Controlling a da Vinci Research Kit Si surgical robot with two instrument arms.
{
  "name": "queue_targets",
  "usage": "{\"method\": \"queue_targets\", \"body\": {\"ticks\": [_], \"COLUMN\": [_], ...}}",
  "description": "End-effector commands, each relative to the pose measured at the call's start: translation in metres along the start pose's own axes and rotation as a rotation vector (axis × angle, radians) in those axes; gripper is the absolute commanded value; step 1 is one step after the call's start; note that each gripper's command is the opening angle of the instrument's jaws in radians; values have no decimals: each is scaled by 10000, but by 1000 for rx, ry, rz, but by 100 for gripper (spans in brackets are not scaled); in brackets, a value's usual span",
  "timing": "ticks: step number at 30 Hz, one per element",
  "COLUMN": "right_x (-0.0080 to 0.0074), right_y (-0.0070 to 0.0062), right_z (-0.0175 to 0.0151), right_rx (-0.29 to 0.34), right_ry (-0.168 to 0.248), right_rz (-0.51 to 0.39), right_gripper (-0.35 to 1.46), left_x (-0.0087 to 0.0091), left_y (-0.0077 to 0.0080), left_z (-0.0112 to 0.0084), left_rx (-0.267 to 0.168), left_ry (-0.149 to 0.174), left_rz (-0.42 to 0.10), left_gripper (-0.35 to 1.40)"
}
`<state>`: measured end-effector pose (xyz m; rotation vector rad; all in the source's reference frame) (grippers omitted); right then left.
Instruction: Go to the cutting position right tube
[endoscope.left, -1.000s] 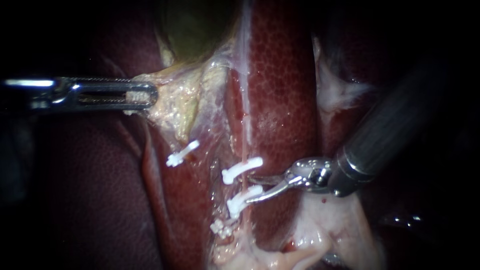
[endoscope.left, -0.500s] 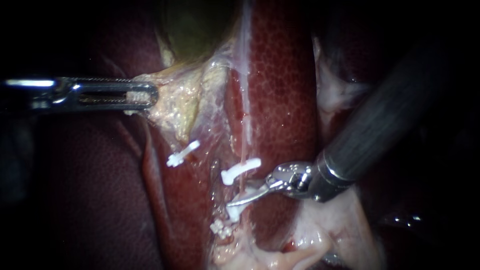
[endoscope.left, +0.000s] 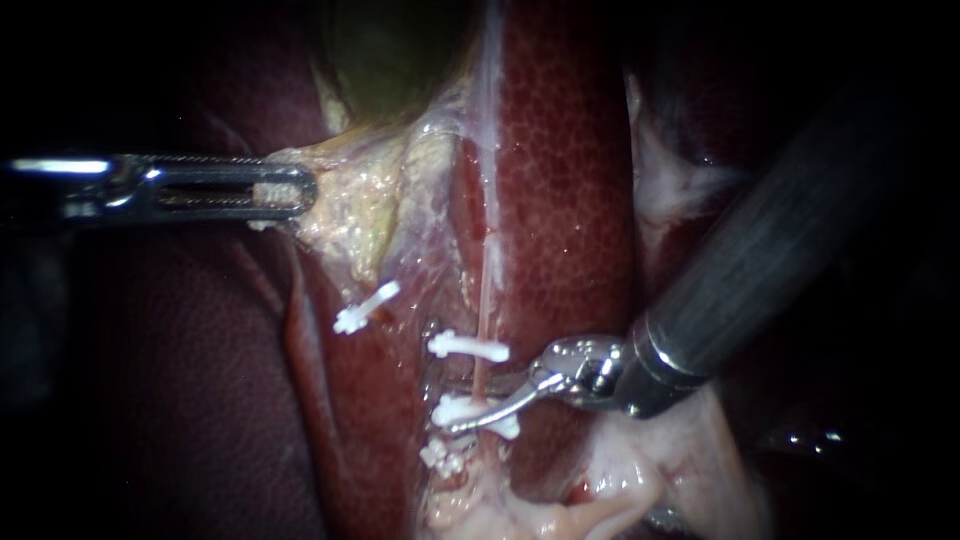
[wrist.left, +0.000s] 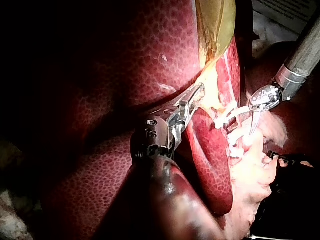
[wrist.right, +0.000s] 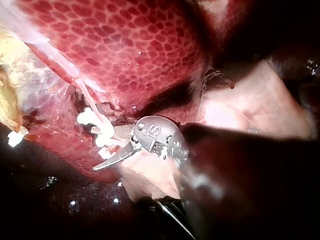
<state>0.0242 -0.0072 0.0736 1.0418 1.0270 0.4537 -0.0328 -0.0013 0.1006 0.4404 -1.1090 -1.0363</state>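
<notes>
The right tube is a thin pink strand running down over the liver. It carries white clips: an upper one, a lower one and one more below. My right instrument comes in from the upper right. Its thin blades are open and reach across the tube between the upper and lower clips, the near blade lying over the lower clip. My left instrument is shut on yellowish tissue at the neck of the gallbladder, holding it to the left.
A further white clip sits on a strand to the left of the right tube. Pale fatty tissue lies under the right instrument's wrist. Dark liver lobes fill the left side.
My right instrument has moved left and a little down, its blades now across the tube between the clips. The two clips have turned flatter. The left instrument has held still.
</notes>
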Motion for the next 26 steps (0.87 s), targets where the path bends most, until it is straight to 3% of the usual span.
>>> {"method": "queue_targets", "body": {"ticks": [1, 26], "right_x": [0, 4], "right_y": [0, -1], "right_z": [0, -2], "right_rx": [1, 11], "right_ry": [3, 12], "right_rz": [0, 2], "right_gripper": [91, 91], "left_x": [0, 0], "left_y": [0, 0], "left_z": [0, 0], "left_rx": [0, 0], "left_ry": [0, 0], "left_rz": [0, 0], "left_gripper": [-35, -35]}}
